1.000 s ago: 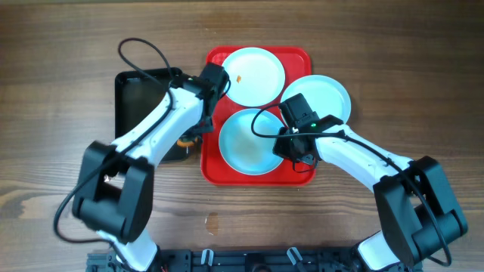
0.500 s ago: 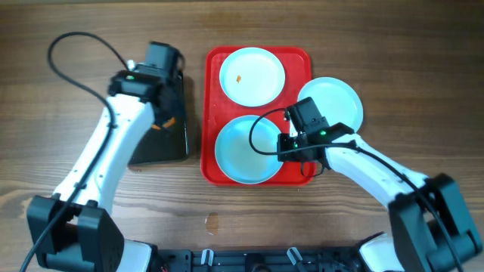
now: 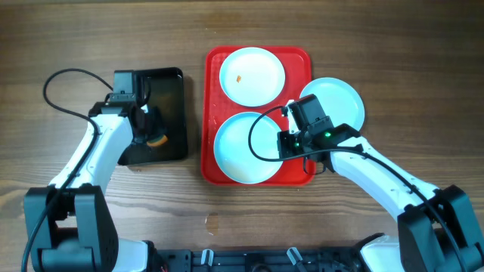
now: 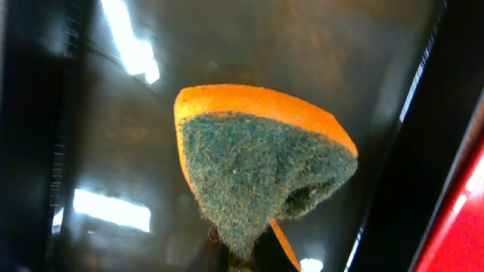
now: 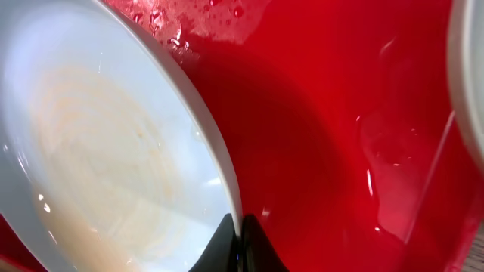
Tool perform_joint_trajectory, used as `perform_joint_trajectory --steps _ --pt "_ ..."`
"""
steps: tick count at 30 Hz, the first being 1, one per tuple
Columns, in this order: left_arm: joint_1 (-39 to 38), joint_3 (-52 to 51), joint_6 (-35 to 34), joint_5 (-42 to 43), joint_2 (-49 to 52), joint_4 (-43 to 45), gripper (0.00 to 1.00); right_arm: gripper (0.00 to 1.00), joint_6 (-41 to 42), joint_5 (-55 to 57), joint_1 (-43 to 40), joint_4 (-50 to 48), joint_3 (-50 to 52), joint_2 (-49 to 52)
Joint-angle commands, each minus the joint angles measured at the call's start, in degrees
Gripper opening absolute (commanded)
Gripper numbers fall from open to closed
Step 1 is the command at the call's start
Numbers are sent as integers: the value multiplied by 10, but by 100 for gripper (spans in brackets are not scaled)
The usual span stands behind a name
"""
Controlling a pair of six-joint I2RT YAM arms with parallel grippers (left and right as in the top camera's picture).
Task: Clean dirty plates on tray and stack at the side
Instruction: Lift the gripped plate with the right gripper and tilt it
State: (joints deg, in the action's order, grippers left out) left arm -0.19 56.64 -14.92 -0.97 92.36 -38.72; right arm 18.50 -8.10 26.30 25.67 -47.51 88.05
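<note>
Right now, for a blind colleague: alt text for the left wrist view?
A folded orange sponge with a green scrubbing face, pinched at its lower tip, fills the middle against a glossy black tray. A red tray's edge shows lower right.

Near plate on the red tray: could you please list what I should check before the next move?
1. Grip of right gripper on near plate rim: ok.
2. Hold of left gripper on sponge: ok.
3. Contact of sponge with near plate: not ok, it hangs over black tray.
4. Cleanliness of near plate: not ok, brownish smears.
5. Cleanliness of far plate: not ok, orange speck.
</note>
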Motion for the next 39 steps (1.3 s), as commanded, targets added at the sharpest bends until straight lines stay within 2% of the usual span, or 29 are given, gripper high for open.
perform_joint_trajectory --steps 1,6,10,11,14,20,23,24,25,26,31,39 --pt "2 -5 28 30 -4 2 4 4 -5 45 1 -2 -28 -39" --pt "2 -5 28 31 -4 2 4 4 -51 87 8 -12 -29 -87" --pt "2 -5 28 31 -4 0 6 5 -53 174 31 -14 -29 -124" --pt "2 -4 28 31 -4 0 11 4 -61 199 40 -15 -29 -130" --pt "2 -4 27 31 -5 -1 36 4 -97 256 74 -21 -29 -139" --pt "2 -4 27 33 -25 -9 46 4 -110 414 154 -27 -29 -139" --pt "2 -4 27 33 -43 -16 54 4 -111 466 185 -30 -29 -139" --pt "2 -4 27 33 -50 -19 60 4 -110 479 196 -25 -29 -139" --pt "2 -4 27 32 -56 -21 90 4 -110 485 204 -24 -29 -139" --pt "2 -4 27 29 -59 -22 100 4 -110 493 212 -26 -29 -139" --pt "2 -4 27 29 -61 -22 100 4 -112 584 236 -46 -29 -139" --pt "2 -4 27 29 -61 -22 100 4 -173 690 292 -80 -29 -139"
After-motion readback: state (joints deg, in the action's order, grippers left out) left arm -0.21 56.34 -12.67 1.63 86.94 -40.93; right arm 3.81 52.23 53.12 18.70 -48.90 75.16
